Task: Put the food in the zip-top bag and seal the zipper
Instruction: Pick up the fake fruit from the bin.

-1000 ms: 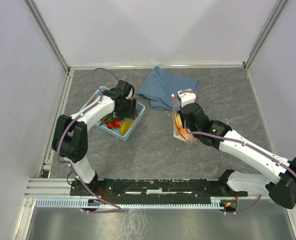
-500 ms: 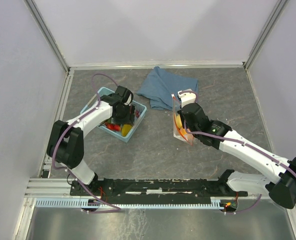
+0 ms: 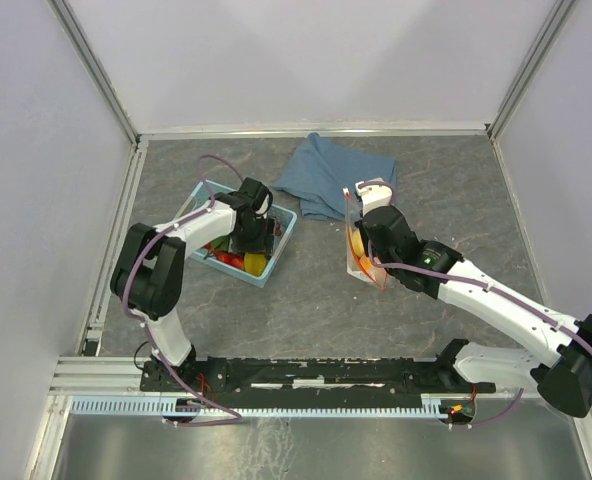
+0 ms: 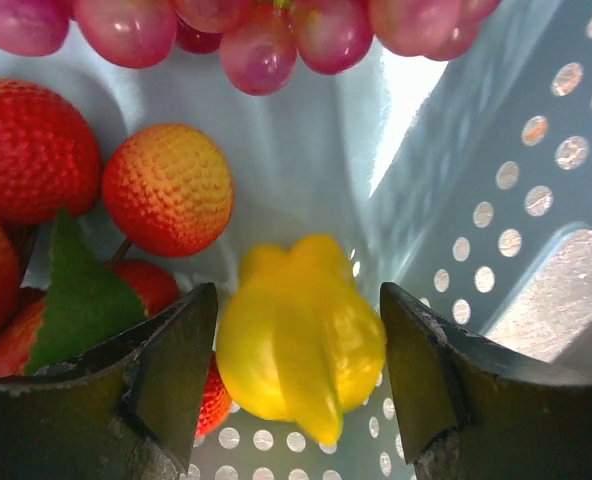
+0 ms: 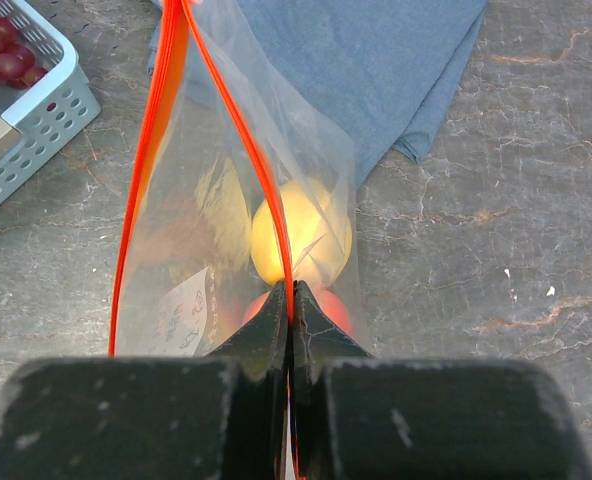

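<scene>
Yellow fruit sits within spread left hand; right hand pinches zipper.

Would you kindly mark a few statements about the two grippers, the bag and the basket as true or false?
1. The left gripper is open, its fingers on either side of a yellow fruit in the basket. True.
2. The right gripper is open. False: it is shut on the red-orange strip of the bag.
3. The bag is empty. False: a peach lies inside.
4. Grapes lie in the basket. True.
</scene>
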